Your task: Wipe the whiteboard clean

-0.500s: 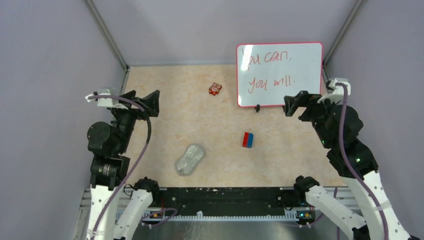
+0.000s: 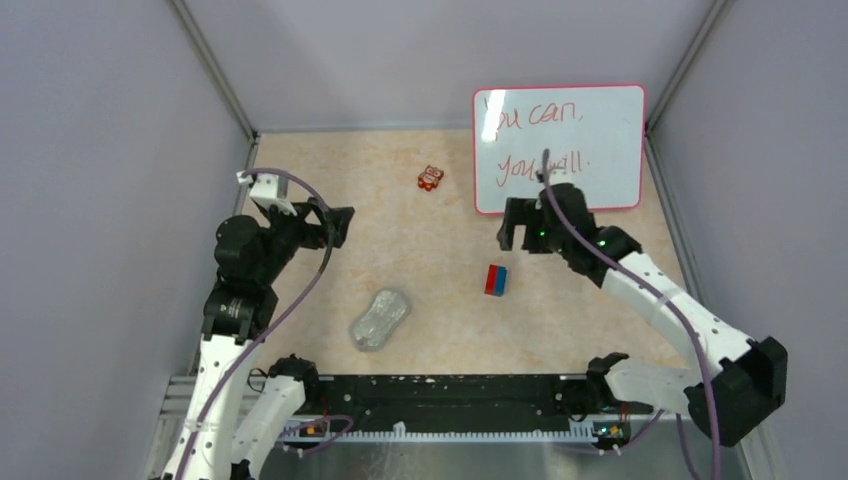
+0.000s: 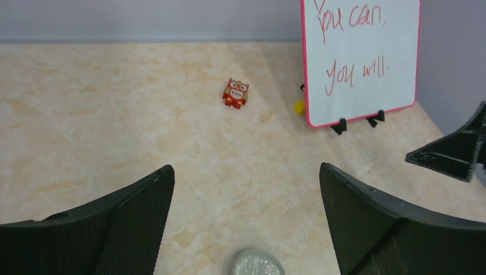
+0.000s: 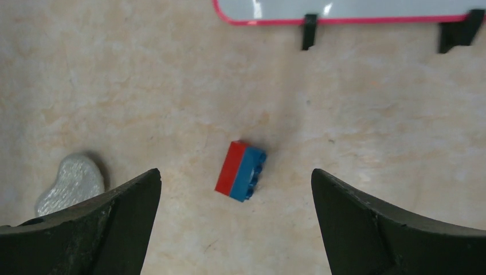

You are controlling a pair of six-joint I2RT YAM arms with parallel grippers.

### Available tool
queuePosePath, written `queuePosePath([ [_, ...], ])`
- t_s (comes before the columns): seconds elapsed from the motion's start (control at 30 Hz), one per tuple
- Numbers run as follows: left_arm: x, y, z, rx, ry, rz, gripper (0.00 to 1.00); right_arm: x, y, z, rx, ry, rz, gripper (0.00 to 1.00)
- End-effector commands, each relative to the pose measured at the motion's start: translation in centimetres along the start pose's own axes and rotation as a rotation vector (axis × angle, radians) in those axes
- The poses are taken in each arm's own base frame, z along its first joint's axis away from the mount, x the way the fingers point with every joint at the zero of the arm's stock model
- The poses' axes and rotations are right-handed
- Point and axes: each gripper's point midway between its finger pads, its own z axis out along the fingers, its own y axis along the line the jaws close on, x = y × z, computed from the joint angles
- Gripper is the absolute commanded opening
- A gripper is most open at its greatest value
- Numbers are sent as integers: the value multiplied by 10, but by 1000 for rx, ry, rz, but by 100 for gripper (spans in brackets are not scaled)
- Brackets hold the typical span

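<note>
The left fingers (image 3: pixel 143 217) were spread wide and held nothing. The right fingers (image 4: pixel 367 223) were spread just as wide and were also empty.

The whiteboard (image 2: pixel 610 110) stood upright on two small black feet at the far right of the counter (image 2: pixel 380 180), with red handwriting reading "You can, You will." across its face. From the right fingers it lay straight ahead, past the fingertips and not touched. Only a strip of its white face, its red lower frame and feet showed at the top of that wrist view. From the left fingers it stood well ahead and off to the right-hand finger's side, well apart from them.

A red and blue block (image 4: pixel 240 171) lay flat on the counter in the open gap between the right fingers, nearer them than the board. A silvery lump (image 4: pixel 71 183) lay beside the left-hand one of the right fingers, and its edge also showed low in the gap between the left fingers. A small red owl (image 3: pixel 235 93) lay well ahead of the left fingers. A yellow thing (image 3: pixel 299 107) peeked out at the board's lower left corner.
</note>
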Motion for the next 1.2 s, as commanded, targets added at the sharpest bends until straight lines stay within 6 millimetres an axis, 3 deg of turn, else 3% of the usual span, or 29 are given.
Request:
queuePosePath([
  [0.0, 24, -9, 8, 89, 56, -26, 99, 23, 65, 22, -87, 35, 110, 99],
  [0.23, 58, 13, 19, 16, 122, -21, 99, 79, 149, 41, -153, 158, 448, 99],
  [0.43, 77, 28, 21, -33, 150, 9, 99, 112, 181, 46, -131, 218, 579, 99],
  [0.63, 75, 28, 19, -29, 145, 29, 99, 145, 213, 54, -150, 269, 620, 86],
  [0.77, 75, 27, 17, -27, 143, 34, 99, 164, 227, 61, -153, 280, 611, 79],
  [1.0, 77, 24, 16, -8, 146, 32, 99, 206, 235, 82, -126, 337, 515, 68],
  [1.17, 78, 22, 16, 0, 147, 28, 99, 220, 238, 89, -130, 311, 438, 63],
])
